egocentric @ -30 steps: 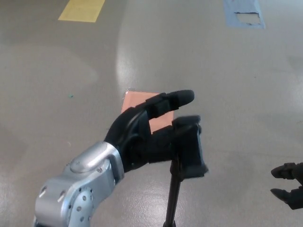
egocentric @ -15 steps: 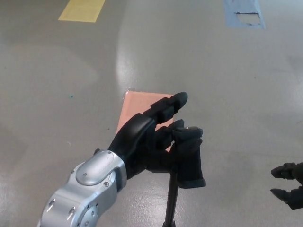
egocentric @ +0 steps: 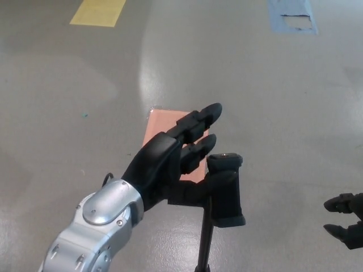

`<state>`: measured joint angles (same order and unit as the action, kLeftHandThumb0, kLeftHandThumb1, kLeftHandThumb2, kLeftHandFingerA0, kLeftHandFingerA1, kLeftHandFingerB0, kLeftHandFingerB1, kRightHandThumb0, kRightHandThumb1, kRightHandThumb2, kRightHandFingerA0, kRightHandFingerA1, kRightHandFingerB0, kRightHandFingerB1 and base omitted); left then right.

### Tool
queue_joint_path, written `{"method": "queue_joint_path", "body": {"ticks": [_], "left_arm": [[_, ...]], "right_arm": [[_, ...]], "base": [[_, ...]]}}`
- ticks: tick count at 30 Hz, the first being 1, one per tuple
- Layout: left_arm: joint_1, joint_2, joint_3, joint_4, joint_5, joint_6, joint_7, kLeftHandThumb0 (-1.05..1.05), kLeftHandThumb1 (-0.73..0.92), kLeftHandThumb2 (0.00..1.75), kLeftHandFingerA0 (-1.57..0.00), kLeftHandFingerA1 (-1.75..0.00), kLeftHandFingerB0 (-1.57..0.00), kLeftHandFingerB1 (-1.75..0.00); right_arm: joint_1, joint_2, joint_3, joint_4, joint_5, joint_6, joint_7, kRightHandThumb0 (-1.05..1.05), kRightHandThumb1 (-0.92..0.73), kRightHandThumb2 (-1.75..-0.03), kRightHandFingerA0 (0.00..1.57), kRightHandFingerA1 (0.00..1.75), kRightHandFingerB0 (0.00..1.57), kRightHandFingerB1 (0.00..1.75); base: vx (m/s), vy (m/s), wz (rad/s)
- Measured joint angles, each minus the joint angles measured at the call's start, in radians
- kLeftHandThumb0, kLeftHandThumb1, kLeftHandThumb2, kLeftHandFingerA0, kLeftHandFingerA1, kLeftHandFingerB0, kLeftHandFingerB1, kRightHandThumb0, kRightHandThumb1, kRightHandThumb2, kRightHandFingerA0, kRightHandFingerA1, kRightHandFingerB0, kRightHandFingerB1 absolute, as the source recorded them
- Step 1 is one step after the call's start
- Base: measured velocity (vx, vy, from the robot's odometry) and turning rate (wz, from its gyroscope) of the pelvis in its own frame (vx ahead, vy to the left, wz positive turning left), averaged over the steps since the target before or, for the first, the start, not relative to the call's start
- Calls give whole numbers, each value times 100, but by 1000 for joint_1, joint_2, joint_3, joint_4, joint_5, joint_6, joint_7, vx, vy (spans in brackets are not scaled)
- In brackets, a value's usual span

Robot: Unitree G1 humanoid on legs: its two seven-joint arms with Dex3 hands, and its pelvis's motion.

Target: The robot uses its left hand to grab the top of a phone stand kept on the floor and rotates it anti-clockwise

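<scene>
Where the bottom edge of the head view cuts the scene, the silver forearm of the left arm rises from the lower left and the thin black pole of the phone stand (egocentric: 225,190) climbs from the bottom centre, the two well apart there. At the right edge, low down, only the dark fingertips of the right hand (egocentric: 345,220) show, apart from each other and touching nothing, well away from the stand with bare grey floor (egocentric: 295,113) between them. The stand's black clamp head sits upright on top of the pole, just right of centre in the lower half. The left hand (egocentric: 173,167) is pressed up against the clamp's left side: its thumb reaches across low to meet the clamp, while the two thick fingers (egocentric: 198,122) stretch up and to the right, extended rather than curled, their tips above and left of the clamp's top and not wrapped round it. So the hand is wide, touching the head with the thumb side only, not closed on it. The back of the hand faces the camera and the wrist tilts up to the right. Behind the fingers a pale orange patch (egocentric: 161,122) lies flat on the floor, partly hidden by the hand. Beyond it the floor runs open and glossy to the top edge, where a yellow marking (egocentric: 97,12) lies at the upper left and a blue marking (egocentric: 292,16) at the upper right.
</scene>
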<state>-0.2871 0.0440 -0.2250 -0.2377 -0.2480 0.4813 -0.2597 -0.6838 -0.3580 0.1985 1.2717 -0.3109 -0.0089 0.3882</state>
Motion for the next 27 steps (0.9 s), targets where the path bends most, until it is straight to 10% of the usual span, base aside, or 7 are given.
{"method": "queue_joint_path", "body": {"ticks": [12, 13, 27], "left_arm": [[-74, 53, 145, -16, -36, -57, -60, -81, 51, 56, 0, 0, 0, 0], [-74, 54, 147, -16, -37, -57, -62, -78, 45, 83, 0, 0, 0, -4], [-112, 252, 341, 77, -187, -55, -277, -92, 51, 83, -10, -30, -1, -14]], "right_arm": [[-13, 1, 10, 10, 0, 4, 1, -45, -72, -77, 28, 43, 13, 35], [-14, 1, 10, 10, 0, 4, 1, -45, -73, -77, 26, 43, 13, 35], [-16, 2, 12, 10, 0, 4, 1, -44, -73, -77, 24, 42, 13, 34]], "base": [[0, 0, 0], [0, 0, 0], [0, 0, 0]]}}
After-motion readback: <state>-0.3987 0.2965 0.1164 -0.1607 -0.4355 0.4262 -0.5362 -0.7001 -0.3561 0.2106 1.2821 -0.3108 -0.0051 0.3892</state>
